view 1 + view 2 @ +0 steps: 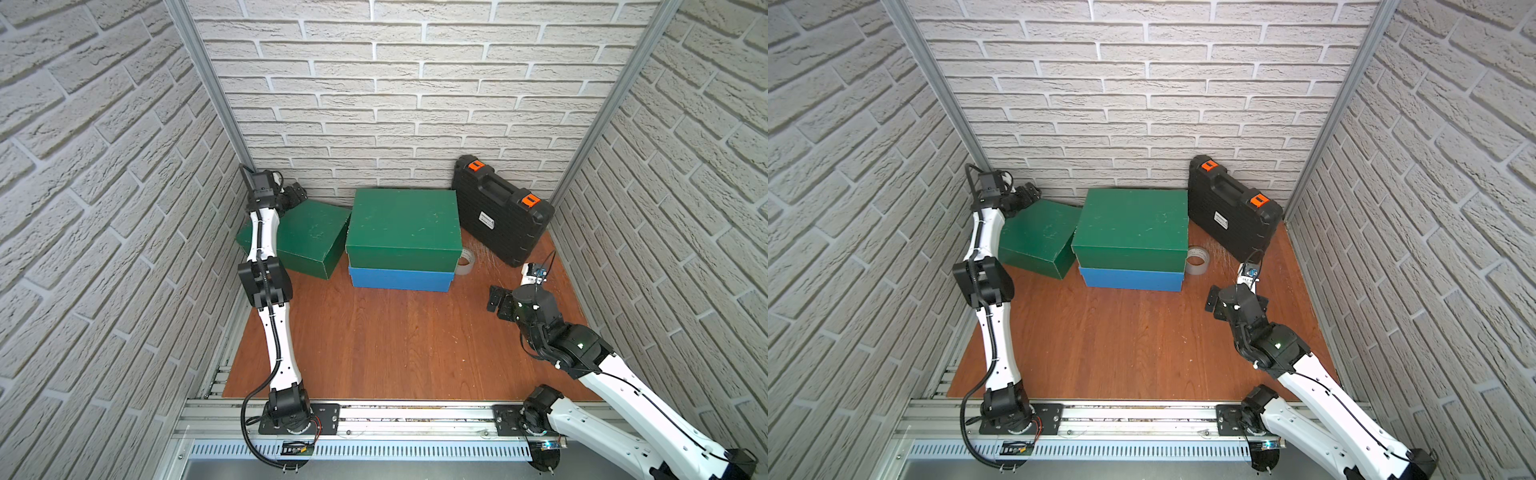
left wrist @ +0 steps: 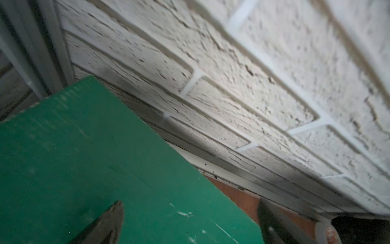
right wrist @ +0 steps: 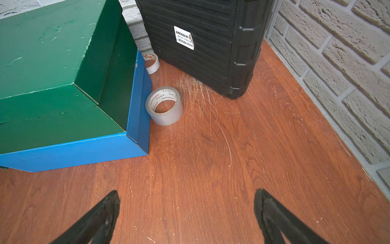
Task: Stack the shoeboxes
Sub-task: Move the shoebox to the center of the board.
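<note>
blue shoebox (image 1: 399, 280): in both top views I get only its front wall; its lid lies under the upper green shoebox (image 1: 403, 226).
left green shoebox (image 1: 309, 237): my left arm (image 1: 262, 232) covers its near corner; in the left wrist view it is blurred and cut off.
small white tape roll (image 3: 150, 62): half behind the blue corner.
tool case (image 3: 200, 42): upper part cut off; the label's lower lines are too small to read.
pale shape (image 2: 328, 232): blurred at the frame's edge; I cannot tell what it is.
</note>
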You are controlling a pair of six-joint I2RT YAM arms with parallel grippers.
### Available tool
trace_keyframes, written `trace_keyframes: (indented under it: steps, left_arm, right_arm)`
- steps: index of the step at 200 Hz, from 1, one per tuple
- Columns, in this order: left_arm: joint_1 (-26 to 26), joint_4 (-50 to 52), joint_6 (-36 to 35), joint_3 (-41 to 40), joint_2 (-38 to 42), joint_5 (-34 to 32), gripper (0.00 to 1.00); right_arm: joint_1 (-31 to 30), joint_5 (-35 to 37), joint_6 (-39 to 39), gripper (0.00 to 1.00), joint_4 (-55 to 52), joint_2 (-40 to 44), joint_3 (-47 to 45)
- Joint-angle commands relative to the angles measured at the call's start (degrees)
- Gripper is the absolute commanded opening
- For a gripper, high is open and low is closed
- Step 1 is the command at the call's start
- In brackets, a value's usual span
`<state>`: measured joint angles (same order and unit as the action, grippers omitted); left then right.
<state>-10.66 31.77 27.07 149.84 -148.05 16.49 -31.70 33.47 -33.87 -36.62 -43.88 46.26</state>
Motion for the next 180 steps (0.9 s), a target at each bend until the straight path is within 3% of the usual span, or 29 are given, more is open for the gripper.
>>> trace_keyframes:
  steps: [1,43,96,180]
  left_arm:
    - [3.5,-5.0,-11.3,0.6,2.6,-5.0,0.98]
    - [7.5,-3.9,-24.1,4.1,-1.8,-13.4,0.98]
    - [6.9,-0.2,-29.5,6.2,-6.0,-15.7,0.97]
    - [7.1,8.0,-37.4,5.4,-6.0,-23.0,0.96]
  right_arm:
    - [0.2,1.4,0.2,0.99,2.7,-0.4,0.2]
    - [0.2,0.8,0.0,0.99,3.0,-3.3,0.8]
    - [0.2,0.5,0.0,0.99,3.9,-5.5,1.1]
    - [0.1,-2.0,-0.1,0.99,4.9,-10.4,2.7]
